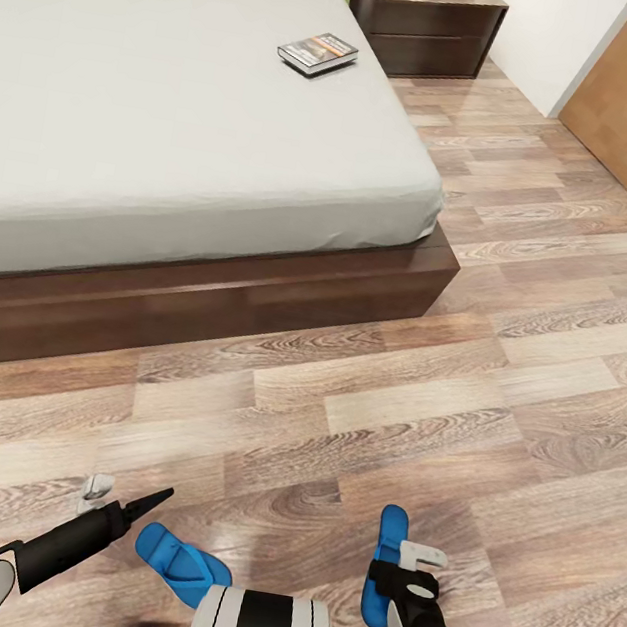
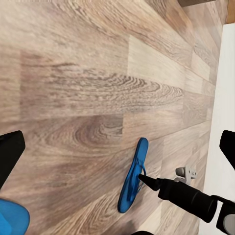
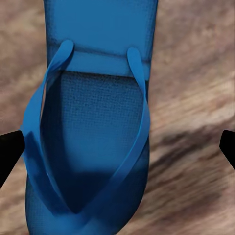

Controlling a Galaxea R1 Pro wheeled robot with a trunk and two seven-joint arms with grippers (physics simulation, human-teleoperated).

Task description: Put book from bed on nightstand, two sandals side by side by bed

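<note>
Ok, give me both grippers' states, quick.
Left gripper: open, holding nothing, above the floor.
Right gripper: open, right over a blue sandal, not gripping it.

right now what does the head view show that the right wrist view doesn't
Head view alone: the bed with the book near its far edge, the nightstand beyond, a second sandal on the floor near the left tool.
Right wrist view alone: the straps close up, between the open right tool.
Both: the sandal under the right tool and the wood floor.
</note>
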